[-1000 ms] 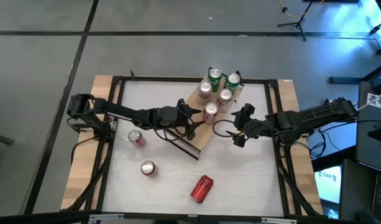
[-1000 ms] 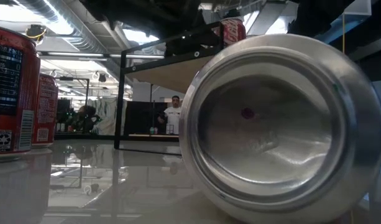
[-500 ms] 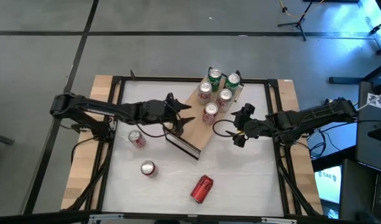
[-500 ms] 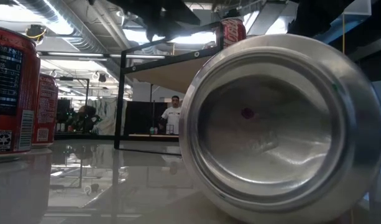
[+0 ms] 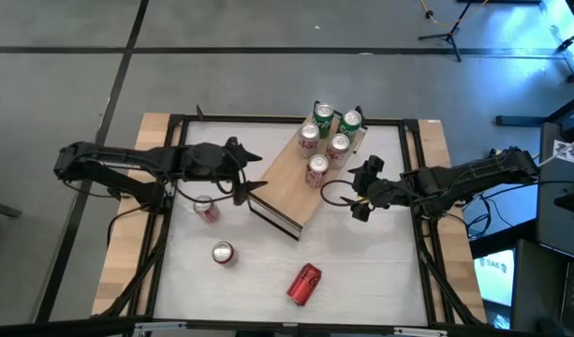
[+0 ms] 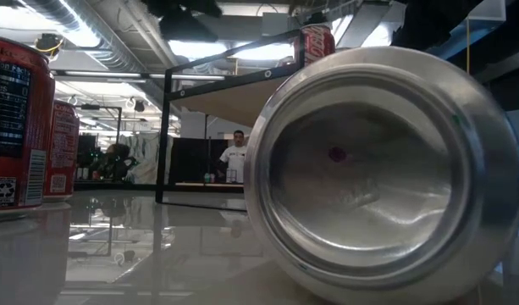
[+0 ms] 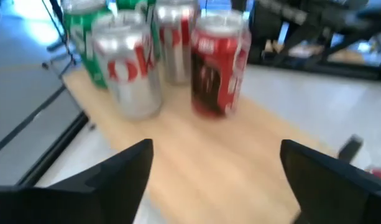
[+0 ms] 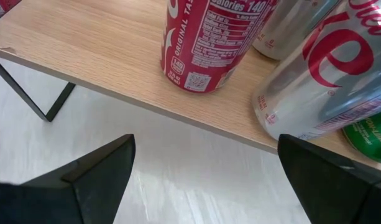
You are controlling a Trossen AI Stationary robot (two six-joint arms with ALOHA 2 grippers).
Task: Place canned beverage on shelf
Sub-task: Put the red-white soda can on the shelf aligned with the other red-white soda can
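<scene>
The shelf (image 5: 296, 176) stands slanted on the white worktop (image 5: 361, 262), its light-wood board running from a near end with a dark frame to a far end crowded with cans. Five upright cans sit on that far half: a red cola can (image 5: 316, 168) nearest the bare middle of the board, two silver cans (image 5: 338, 145) and (image 5: 308, 137) behind it, and two green cans (image 5: 321, 114) and (image 5: 350, 122) at the very end.

The left gripper (image 5: 250, 172) hangs just off the shelf's near end, on the side away from the cans, its fingers spread wide and holding nothing; in the left wrist view the bare board lies ahead of its fingers (image 7: 109, 177) with the red can (image 7: 219, 65) and the silver cans beyond. Close below this gripper a red-and-silver can (image 5: 204, 208) stands on the worktop; another can (image 5: 222, 253) stands farther out, and a red can (image 5: 303, 284) lies on its side farther still.

The right gripper (image 5: 357, 192) waits just beside the shelf's long edge, across the board from the left gripper, fingers wide apart and empty, the red cola can (image 8: 209, 40) right before it.

In the low view a person (image 6: 236, 158) shows in the room beyond.
</scene>
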